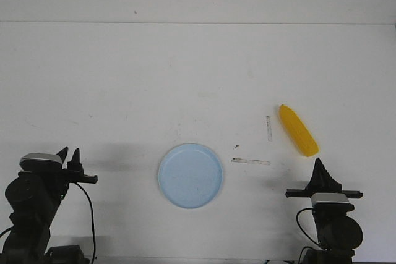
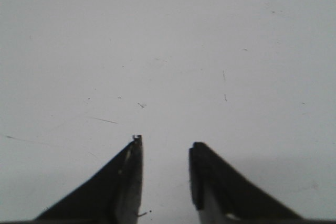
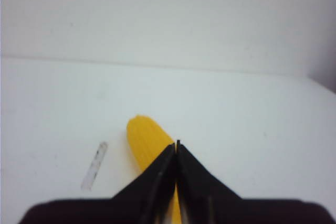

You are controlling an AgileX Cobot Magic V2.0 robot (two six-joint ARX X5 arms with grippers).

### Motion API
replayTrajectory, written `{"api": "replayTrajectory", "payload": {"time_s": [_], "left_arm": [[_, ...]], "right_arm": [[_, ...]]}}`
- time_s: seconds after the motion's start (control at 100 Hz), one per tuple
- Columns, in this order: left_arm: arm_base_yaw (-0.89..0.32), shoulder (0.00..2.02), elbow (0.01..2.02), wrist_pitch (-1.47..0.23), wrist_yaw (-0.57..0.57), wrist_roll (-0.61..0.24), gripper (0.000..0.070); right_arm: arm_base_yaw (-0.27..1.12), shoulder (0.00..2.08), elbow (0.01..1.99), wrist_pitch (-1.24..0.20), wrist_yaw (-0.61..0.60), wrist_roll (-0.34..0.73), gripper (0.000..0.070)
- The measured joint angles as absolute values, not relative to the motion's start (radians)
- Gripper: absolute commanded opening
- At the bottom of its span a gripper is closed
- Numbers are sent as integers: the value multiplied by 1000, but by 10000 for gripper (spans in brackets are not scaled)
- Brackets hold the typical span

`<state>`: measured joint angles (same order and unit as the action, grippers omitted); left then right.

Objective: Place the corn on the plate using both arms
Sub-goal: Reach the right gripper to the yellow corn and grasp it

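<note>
Front view shows me the corn (image 1: 297, 130) on the worktop (image 1: 124, 78), right of the plate (image 1: 190, 175), apparently clear of it. My left hand (image 2: 165, 148) is parted and empty; my right hand (image 3: 177, 145) is pinched closed on nothing, near the corn.

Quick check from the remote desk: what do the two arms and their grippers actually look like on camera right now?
Both arms are black. The left gripper and right gripper have pointed, tapering black fingers. Each wrist carries a silver-grey block, the right one sitting above a rounded black joint housing. Thin black cables trail down from each wrist. No markings or labels are visible.
</note>
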<state>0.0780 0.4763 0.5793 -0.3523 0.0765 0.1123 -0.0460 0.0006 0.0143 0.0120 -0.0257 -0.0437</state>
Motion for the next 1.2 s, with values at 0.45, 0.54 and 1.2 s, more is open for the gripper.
{"api": "replayTrajectory", "payload": {"time_s": [0.45, 0.54, 1.2], "left_arm": [[74, 468, 564, -277, 83, 89, 0], [58, 468, 564, -276, 83, 89, 0], [23, 468, 564, -275, 83, 89, 0]], "right_arm": [[-46, 254, 470, -65, -23, -14, 0], [-46, 418, 642, -170, -27, -14, 0], [-46, 1226, 1177, -716, -183, -219, 630]]}}
